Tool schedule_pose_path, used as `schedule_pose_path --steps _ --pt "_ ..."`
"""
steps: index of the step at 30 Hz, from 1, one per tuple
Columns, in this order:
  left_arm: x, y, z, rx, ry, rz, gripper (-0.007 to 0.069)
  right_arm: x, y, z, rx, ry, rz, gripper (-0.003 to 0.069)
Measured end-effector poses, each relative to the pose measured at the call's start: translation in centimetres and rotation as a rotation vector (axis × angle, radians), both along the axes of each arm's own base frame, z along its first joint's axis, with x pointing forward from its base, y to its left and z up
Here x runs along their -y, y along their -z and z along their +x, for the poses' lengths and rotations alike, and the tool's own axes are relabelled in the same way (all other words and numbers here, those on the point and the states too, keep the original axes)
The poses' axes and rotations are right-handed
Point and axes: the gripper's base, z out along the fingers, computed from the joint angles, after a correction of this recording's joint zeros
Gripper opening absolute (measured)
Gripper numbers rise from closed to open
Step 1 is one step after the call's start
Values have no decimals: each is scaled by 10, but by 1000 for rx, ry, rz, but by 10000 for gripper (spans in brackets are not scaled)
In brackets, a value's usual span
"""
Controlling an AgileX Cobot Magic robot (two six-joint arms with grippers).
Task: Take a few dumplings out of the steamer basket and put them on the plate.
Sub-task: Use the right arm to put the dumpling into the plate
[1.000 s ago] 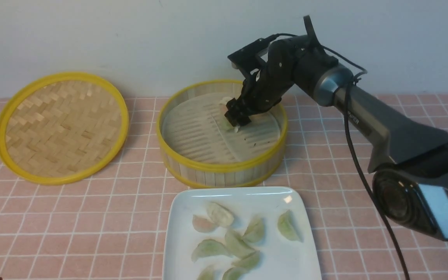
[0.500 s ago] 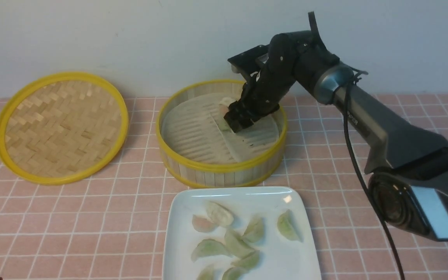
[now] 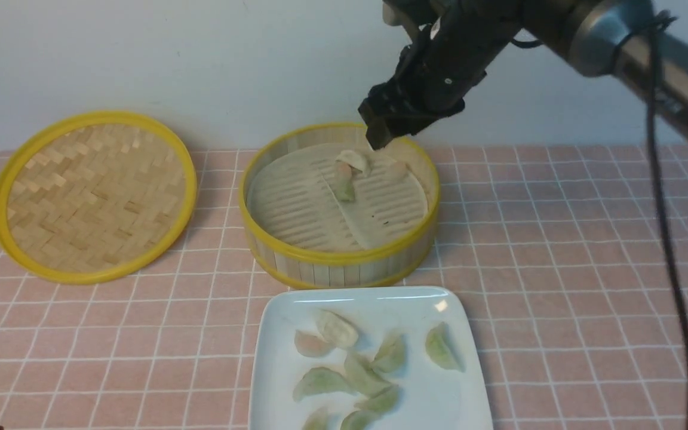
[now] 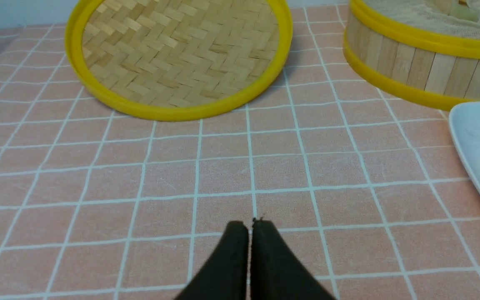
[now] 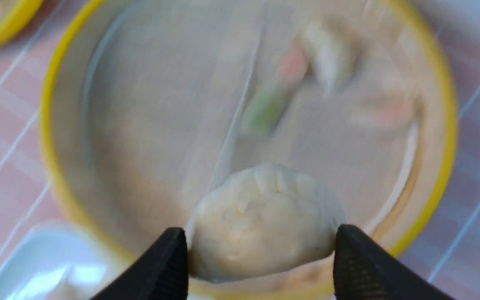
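Right gripper: its two black fingers pinch a whitish dumpling from either side. In the front view it hangs in the upper middle of the frame, above the far rim of the basket and clear of it.
Held dumpling: pale and pleated along its top edge, filling the gap between the fingers at the bottom middle of the right wrist view. The basket behind it is blurred.
Left gripper: at the bottom middle of the left wrist view. The fingers are pressed together with nothing between them, over bare tablecloth.
Steamer basket: middle of the front view, uncovered, with the pale slotted liner showing.
Dumplings in the basket: a small group toward the far side of the liner, with a whitish, a pink and a green one close together and one pale pink one just to their right.
Plate: bottom middle of the front view, just below the basket and cut off by the lower edge.
Dumplings on the plate: several, mostly pale green, with one pinkish and one whitish at the upper left of the cluster. One green dumpling lies apart to the right.
Lid: left of the frame, well apart from the basket, with its woven inside facing up.
Tablecloth: pink with a white grid, under everything.
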Motion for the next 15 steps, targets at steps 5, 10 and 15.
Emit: schedule_pose_path --steps 5,10,15 --pt "0 0 0 0 0 0 -6 7 35 -65 -216 -70 -71 408" --pt "0 0 0 0 0 0 -6 1 82 -92 -313 -110 -139 408" --pt "0 0 0 0 0 0 -6 -5 98 -85 -281 -98 -127 408"
